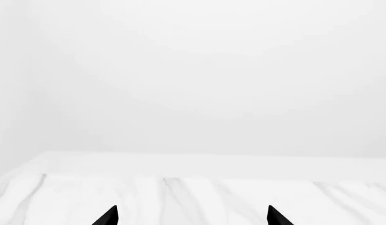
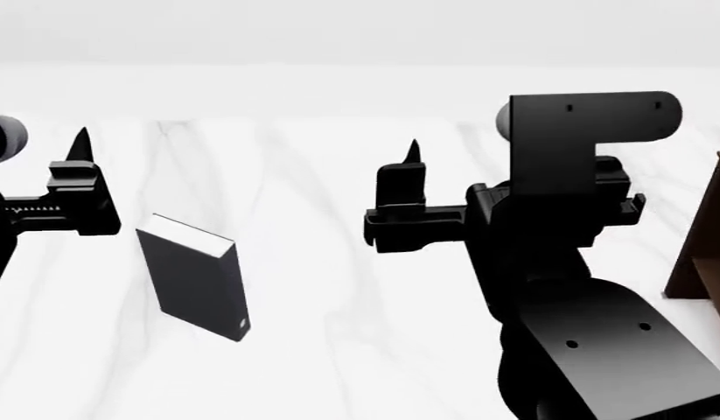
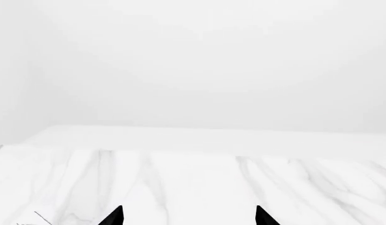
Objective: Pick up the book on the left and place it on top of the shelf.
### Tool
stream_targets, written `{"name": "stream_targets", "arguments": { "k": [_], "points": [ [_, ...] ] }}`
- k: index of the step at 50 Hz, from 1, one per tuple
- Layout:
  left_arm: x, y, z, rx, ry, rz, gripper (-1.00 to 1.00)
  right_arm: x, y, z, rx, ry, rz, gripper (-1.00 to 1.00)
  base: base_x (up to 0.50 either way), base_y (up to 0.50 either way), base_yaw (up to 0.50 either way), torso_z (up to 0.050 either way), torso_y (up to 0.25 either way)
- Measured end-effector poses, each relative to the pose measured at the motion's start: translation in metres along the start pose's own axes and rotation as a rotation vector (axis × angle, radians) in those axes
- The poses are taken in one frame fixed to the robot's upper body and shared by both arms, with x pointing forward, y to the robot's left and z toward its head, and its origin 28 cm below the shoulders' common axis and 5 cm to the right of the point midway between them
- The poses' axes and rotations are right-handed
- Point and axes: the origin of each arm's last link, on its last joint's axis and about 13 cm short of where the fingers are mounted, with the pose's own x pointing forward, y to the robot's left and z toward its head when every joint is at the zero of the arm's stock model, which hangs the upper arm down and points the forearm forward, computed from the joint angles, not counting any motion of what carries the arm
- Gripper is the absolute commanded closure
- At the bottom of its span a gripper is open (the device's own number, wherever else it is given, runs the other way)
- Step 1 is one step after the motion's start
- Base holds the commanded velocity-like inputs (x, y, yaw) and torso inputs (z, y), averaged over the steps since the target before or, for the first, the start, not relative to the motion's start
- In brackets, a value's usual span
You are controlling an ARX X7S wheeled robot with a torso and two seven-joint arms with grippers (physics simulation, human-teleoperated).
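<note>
The book [image 2: 194, 278] is thin with a charcoal cover and white page edges. It stands upright on the white marble table [image 2: 325, 289], left of centre in the head view, with a small pale mark at its lower corner. My left gripper [image 1: 193, 216] is open and empty; one of its fingers [image 2: 82, 147] shows up and left of the book, apart from it. My right gripper [image 3: 188, 216] is open and empty; one of its fingers [image 2: 412, 156] shows up and right of the book. Only a corner of the dark brown shelf [image 2: 702, 236] shows at the right edge. Neither wrist view shows the book.
My right arm's black bracket and links [image 2: 576, 219] fill the lower right of the head view and hide part of the table before the shelf. Both wrist views show only marble tabletop [image 3: 193, 178] and a white wall beyond its far edge.
</note>
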Motion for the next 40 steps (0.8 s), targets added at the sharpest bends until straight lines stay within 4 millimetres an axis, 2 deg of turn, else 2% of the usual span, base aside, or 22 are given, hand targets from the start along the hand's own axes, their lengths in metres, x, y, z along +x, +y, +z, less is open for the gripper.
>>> {"name": "stream_targets", "arguments": {
  "k": [21, 40],
  "points": [
    [-0.0001, 0.0005, -0.0009, -0.001, 0.000, 0.000, -1.00, 0.0017, 0.0001, -0.0034, 0.002, 0.015, 0.008, -1.00, 0.50, 0.00, 0.00, 0.000, 0.001],
    [0.0001, 0.0009, -0.0023, -0.001, 0.003, -0.001, -1.00, 0.0050, 0.0033, -0.0029, -0.037, 0.089, 0.064, -1.00, 0.00, 0.00, 0.00, 0.000, 0.001]
  ]
}}
